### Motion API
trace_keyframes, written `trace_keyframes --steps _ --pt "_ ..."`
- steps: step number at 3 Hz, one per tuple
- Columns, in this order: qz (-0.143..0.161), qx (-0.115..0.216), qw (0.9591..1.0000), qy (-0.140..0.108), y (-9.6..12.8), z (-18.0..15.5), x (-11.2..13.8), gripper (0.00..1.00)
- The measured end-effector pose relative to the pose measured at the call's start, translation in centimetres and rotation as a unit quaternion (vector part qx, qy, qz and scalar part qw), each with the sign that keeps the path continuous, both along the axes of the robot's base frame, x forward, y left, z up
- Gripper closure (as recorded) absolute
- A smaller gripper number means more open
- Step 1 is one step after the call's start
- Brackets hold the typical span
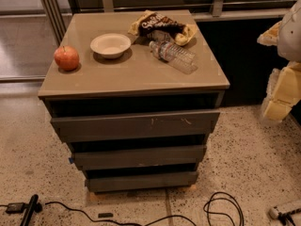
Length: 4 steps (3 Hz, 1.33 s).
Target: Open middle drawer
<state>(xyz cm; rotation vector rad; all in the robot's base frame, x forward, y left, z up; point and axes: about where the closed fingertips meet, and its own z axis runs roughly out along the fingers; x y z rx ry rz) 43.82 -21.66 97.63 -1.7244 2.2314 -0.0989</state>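
Note:
A grey-brown cabinet (134, 74) stands in the middle of the camera view with three drawer fronts. The middle drawer (138, 157) has a plain front without a handle, and none of its inside shows. The top front (136, 125) above it bears pale scratch marks. The bottom front (141, 181) is the shortest. My gripper (278, 100), pale yellow and white, is at the right edge of the view. It is well to the right of the cabinet, higher than the top front, and touches nothing.
On the cabinet top lie a red apple (67, 58), a white bowl (110, 45), a chip bag (162, 26) and a plastic water bottle (172, 56) on its side. Black cables (221, 206) run over the speckled floor in front. A glass wall with railing stands behind.

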Motion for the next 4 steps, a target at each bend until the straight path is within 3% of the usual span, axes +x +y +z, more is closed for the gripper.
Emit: trace_keyframes --steps 1,2,3,4 --pt "0.002 0.002 1.0000 -0.007 0.0 0.1 -0.2 0.00" --pt "0.022 0.019 0.9995 -0.011 0.8 -1.0 -0.7 0.00" --pt "0.063 0.049 0.9968 0.000 2.5 -4.2 -1.6 0.00" --pt "0.085 0.068 0.9940 -0.006 3.0 -6.9 -2.3 0.00"
